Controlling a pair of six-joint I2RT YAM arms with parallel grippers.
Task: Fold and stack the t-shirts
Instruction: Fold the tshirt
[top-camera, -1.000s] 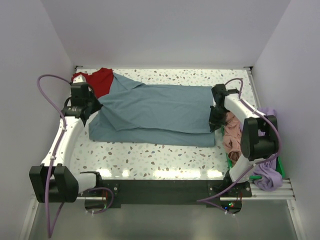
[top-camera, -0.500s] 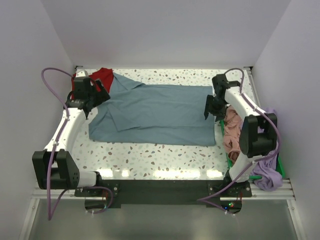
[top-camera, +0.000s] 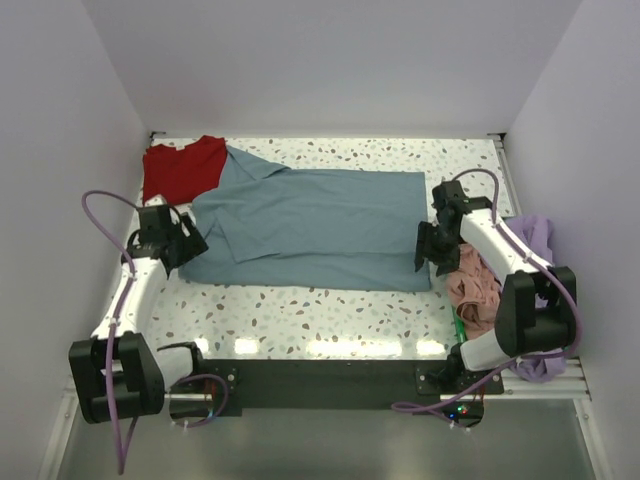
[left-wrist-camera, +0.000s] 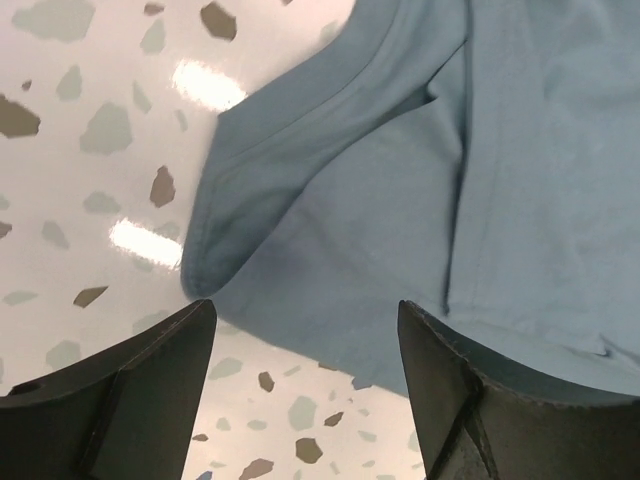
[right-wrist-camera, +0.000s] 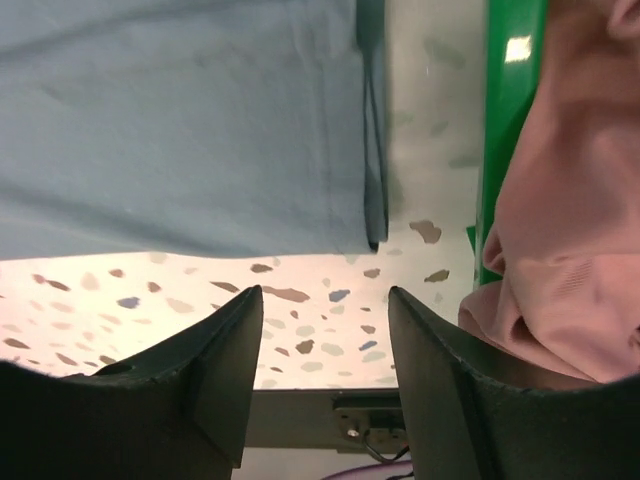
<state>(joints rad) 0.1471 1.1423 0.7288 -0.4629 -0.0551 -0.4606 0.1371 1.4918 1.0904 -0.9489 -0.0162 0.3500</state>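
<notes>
The slate-blue t-shirt (top-camera: 310, 228) lies flat across the middle of the speckled bench (top-camera: 330, 310), stretched from left to right, with a panel of cloth doubled over near its left end. At the upper left of the overhead view sits the red t-shirt (top-camera: 180, 170), its right edge meeting the blue cloth. On the right side a salmon-pink t-shirt (top-camera: 475, 285) is bunched up against a green bin edge (right-wrist-camera: 510, 130), and a lavender t-shirt (top-camera: 540, 235) is draped further right, by the wall.

The left claw (top-camera: 185, 245) hangs over the blue shirt's lower-left corner. From its own camera the left claw (left-wrist-camera: 305, 315) is spread wide and pinching nothing, with a sleeve and hem of the blue cloth showing between the two fingers (left-wrist-camera: 150, 390).

The right claw (top-camera: 432, 255) sits at the shirt's lower-right corner, just beside the pink heap. Its wrist view shows the right claw (right-wrist-camera: 325, 295) spread too, empty, with bare bench between the fingers (right-wrist-camera: 215, 360).
</notes>
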